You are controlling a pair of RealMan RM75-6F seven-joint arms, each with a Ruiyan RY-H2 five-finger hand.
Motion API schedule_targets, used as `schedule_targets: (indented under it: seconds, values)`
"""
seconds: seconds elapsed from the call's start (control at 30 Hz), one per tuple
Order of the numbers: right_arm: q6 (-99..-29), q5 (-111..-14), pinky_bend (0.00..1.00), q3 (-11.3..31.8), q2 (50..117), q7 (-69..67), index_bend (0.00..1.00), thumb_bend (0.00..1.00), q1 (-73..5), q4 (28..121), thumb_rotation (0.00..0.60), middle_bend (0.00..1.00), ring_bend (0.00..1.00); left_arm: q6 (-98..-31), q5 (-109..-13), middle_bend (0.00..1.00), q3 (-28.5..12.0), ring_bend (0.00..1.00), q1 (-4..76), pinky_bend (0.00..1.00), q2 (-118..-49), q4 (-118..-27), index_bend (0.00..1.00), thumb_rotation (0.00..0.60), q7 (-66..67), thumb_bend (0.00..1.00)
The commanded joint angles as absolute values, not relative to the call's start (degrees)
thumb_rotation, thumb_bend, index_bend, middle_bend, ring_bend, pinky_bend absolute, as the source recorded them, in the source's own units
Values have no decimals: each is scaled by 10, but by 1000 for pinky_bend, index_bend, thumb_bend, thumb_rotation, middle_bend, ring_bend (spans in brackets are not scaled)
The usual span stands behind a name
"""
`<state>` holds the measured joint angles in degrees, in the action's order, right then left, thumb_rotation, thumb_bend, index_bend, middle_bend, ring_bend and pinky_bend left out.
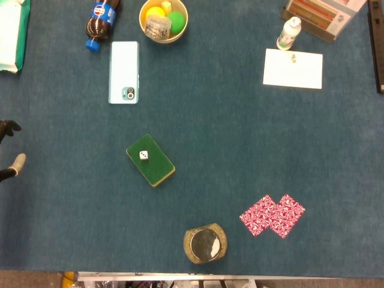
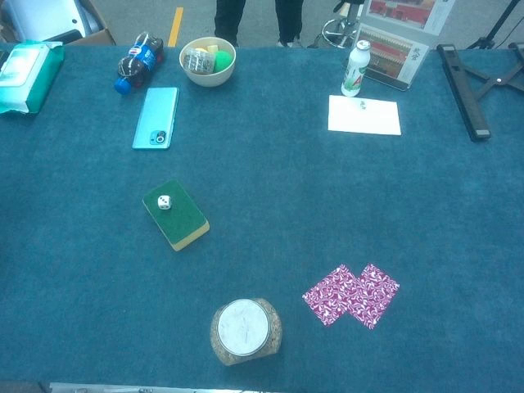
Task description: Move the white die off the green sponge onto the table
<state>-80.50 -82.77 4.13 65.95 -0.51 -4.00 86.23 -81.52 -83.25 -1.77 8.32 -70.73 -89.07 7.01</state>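
A small white die [image 1: 144,156] [image 2: 164,202] sits on top of the green sponge [image 1: 153,163] [image 2: 180,216], near the sponge's far left corner. The sponge lies flat on the blue table cloth, left of centre. Only some fingertips of my left hand [image 1: 11,150] show, at the left edge of the head view. They are spread apart with nothing between them, well to the left of the sponge. The chest view does not show this hand. My right hand appears in neither view.
A light blue phone [image 1: 123,72] [image 2: 155,118], a cola bottle [image 1: 102,17] and a bowl of items [image 1: 163,20] lie behind the sponge. A lidded jar [image 1: 205,244] [image 2: 245,331] and two red patterned playing cards sit near the front. White card [image 1: 293,68] at far right.
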Motion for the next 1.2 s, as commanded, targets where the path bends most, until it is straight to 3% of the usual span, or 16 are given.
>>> schedule_targets:
  seconds: [0.03,0.83,1.2]
  values:
    - [-808,-827,352,41,659,-5,541,204,-39,863,600,415,371,-812,-831,435,-19,308,85,463,-708,-890,372,600,70,229]
    - [-767,-835,352,44,671,-29,541,204,-76,829,600,415,371,-815,-831,427,-27,309,89,463,-720,-914,369,600,99,229]
    - [-740,-828,352,56,687,-16,541,204,-107,801,600,415,370,-812,-801,324,-53,297,102,463,-731,-956,369,600,143,228]
